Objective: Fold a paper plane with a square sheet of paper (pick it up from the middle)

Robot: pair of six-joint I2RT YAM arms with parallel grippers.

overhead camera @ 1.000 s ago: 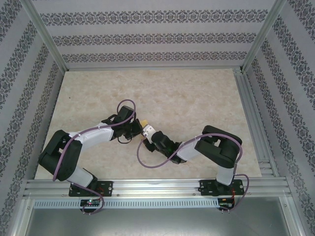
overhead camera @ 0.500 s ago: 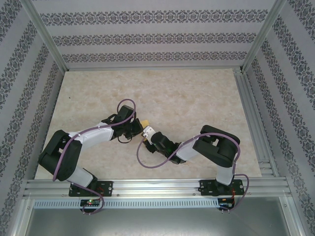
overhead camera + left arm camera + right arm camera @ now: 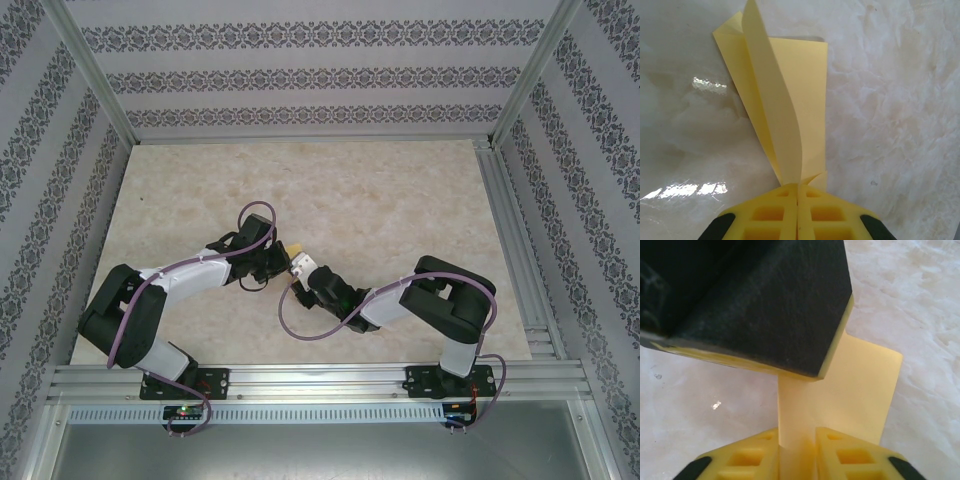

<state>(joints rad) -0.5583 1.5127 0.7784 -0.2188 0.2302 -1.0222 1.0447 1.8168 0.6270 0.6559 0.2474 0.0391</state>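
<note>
My left gripper was pressed fully together on the near tip of the paper, which stretched away from it over the bench. My right gripper met it from the opposite side. Its fingers stood a narrow gap apart with a strip of paper running between them, and I could not tell whether it was clamped. The paper was plain yellow and folded into a long, narrowing shape. One flap stood up and curled along its length, and the rest lay flat.
</note>
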